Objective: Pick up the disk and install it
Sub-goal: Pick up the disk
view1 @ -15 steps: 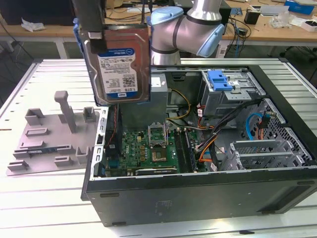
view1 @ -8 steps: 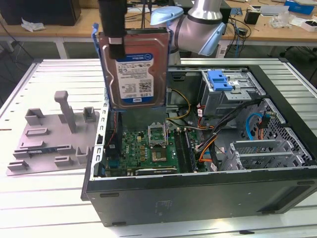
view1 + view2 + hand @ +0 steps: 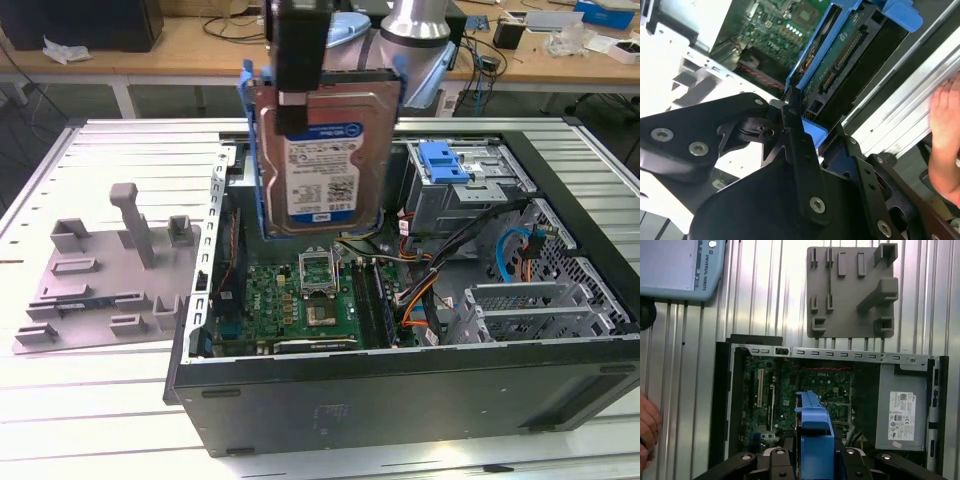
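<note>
You have one disk (image 3: 322, 160) at the upper centre of the exterior view and one end effector (image 3: 300, 92) at its top edge. Count one open computer case (image 3: 400, 390), one motherboard (image 3: 300, 300), one blue latch (image 3: 443, 160), one grey moulded plate (image 3: 90, 290) at the exterior view's left, and one table (image 3: 120, 430). The first wrist view shows one power-supply box (image 3: 902, 412). The second wrist view shows one hand (image 3: 945, 140).

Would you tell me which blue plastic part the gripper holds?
The bracket around the disk, held above the case; the latch sits on the drive cage.

Slatted metal table (image 3: 120, 150), cluttered wooden bench (image 3: 190, 45) behind
</note>
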Controlling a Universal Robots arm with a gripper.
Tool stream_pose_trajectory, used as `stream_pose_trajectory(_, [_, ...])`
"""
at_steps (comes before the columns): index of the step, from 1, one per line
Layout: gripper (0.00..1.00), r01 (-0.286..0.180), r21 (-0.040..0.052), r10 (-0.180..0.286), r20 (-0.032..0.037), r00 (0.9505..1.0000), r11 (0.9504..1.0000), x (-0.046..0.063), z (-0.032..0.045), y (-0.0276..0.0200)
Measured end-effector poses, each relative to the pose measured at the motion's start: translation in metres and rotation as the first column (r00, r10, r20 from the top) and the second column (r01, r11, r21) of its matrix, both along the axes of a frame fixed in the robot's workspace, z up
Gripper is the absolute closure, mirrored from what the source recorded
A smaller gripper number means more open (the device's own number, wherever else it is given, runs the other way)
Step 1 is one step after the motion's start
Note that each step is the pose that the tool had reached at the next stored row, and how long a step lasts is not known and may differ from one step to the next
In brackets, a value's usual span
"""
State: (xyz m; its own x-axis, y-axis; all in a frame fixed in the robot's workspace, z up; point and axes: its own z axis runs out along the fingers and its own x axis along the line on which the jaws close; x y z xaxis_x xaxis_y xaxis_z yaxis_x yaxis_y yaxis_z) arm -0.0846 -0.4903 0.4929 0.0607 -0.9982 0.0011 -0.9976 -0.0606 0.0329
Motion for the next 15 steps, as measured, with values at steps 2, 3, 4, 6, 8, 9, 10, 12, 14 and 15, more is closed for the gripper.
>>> stream_pose_trajectory(2, [0.63,0.0,0.0002,0.0,-0.0001,1.0,1.0,0.008,0.0001,-0.0045])
stream_pose_trajectory(3, [0.63,0.0,0.0003,0.0,-0.0002,1.0,1.0,0.012,0.0002,-0.007])
stream_pose_trajectory(4, [0.63,0.0,0.0005,0.0,-0.0002,1.0,1.0,0.015,0.0003,-0.0093])
stream_pose_trajectory(6, [0.63,0.0,0.0009,0.0,-0.0003,1.0,1.0,0.024,0.0004,-0.0141])
stream_pose_trajectory(8, [0.63,0.0,0.0013,0.0,-0.0005,1.0,1.0,0.035,0.0006,-0.0207])
stream_pose_trajectory(9, [0.63,0.0,0.0015,0.0,-0.0006,1.0,1.0,0.04,0.0006,-0.0232])
stream_pose_trajectory(10, [0.63,0.0,0.0018,0.0,-0.0006,1.0,1.0,0.044,0.0007,-0.0255])
stream_pose_trajectory(12, [0.63,0.0,0.0023,0.0,-0.0007,1.0,1.0,0.052,0.0008,-0.0302])
stream_pose_trajectory(14, [0.63,0.0,0.0028,0.0,-0.0009,1.0,1.0,0.06,0.0008,-0.0342])
stream_pose_trajectory(15, [0.63,0.0,0.003,0.0,-0.0011,1.0,1.0,0.064,0.0008,-0.0358])
